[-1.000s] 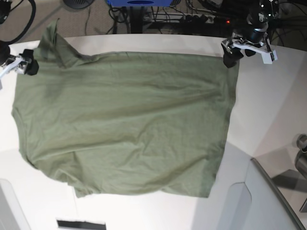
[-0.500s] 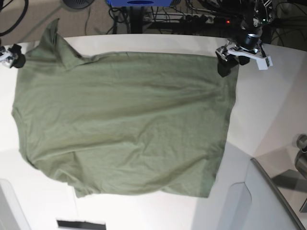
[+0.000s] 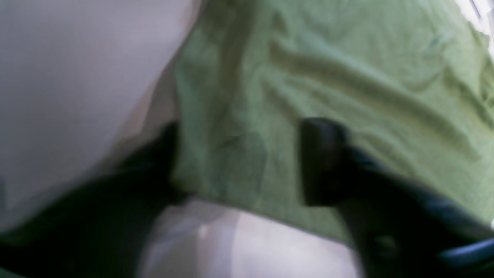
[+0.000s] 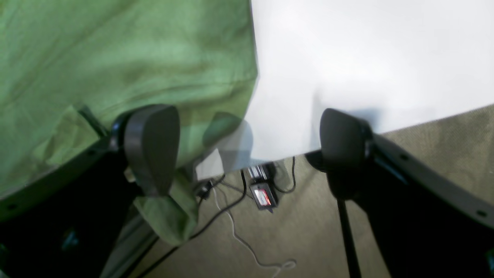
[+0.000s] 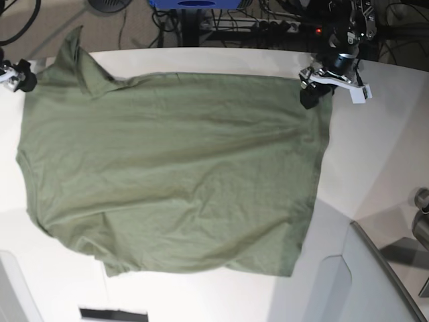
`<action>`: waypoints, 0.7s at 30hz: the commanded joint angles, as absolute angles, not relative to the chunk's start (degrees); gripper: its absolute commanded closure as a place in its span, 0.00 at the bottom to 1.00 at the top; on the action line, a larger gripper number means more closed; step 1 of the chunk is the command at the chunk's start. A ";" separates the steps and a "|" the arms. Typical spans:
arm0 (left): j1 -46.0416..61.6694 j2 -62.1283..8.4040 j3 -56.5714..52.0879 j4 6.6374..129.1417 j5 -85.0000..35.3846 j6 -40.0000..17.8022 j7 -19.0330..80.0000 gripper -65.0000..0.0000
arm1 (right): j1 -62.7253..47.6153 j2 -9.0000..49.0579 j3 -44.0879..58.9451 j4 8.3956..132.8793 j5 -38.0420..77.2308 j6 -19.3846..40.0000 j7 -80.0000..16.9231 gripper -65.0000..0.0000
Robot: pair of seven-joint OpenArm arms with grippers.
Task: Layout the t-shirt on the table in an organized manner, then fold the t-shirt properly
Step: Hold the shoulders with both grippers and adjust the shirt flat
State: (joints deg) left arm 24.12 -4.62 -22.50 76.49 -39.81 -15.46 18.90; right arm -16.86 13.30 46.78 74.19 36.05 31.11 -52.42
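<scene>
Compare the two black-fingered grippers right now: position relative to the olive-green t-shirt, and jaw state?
The left gripper straddles a corner of the olive-green t-shirt, jaws partly closed around the cloth. The right gripper hangs at the edge of the white table with jaws wide apart, holding nothing, one finger over the shirt. Both sit at the shirt's far corners.

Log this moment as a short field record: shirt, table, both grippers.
shirt: olive-green t-shirt spread mostly flat, wrinkled, one sleeve sticking out at a far corner
table: white table, shirt covers most of it
left gripper: left gripper straddling the shirt's corner hem, jaws apart, no pinch visible
right gripper: right gripper open at the table's edge, beside the shirt, holding nothing
</scene>
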 commanded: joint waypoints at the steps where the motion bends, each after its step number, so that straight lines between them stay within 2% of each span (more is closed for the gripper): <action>1: 24.84 -4.53 -22.11 76.26 -38.73 -14.37 22.02 0.62 | -16.22 14.55 47.43 74.07 37.05 31.52 -51.30 0.18; 5: 24.84 -4.35 -21.93 76.26 -38.73 -14.37 21.93 0.84 | -14.20 15.16 47.25 69.67 37.05 31.69 -50.95 0.18; 10: 24.84 -4.44 -21.93 76.26 -38.73 -14.37 21.93 1.00 | -10.68 16.84 47.16 62.37 37.05 35.30 -50.86 0.18; 16: 24.84 -4.53 -22.37 76.26 -38.73 -14.37 21.93 1.00 | -9.36 17.98 46.90 58.51 37.05 37.14 -51.38 0.19; 21: 24.84 -4.62 -22.37 76.79 -38.73 -14.37 22.02 1.00 | -9.54 16.92 46.81 58.68 37.05 37.23 -55.43 0.44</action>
State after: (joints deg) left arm 24.16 -4.27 -22.20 76.34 -39.51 -15.25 20.80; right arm -9.39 16.34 46.87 58.50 38.63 37.47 -53.28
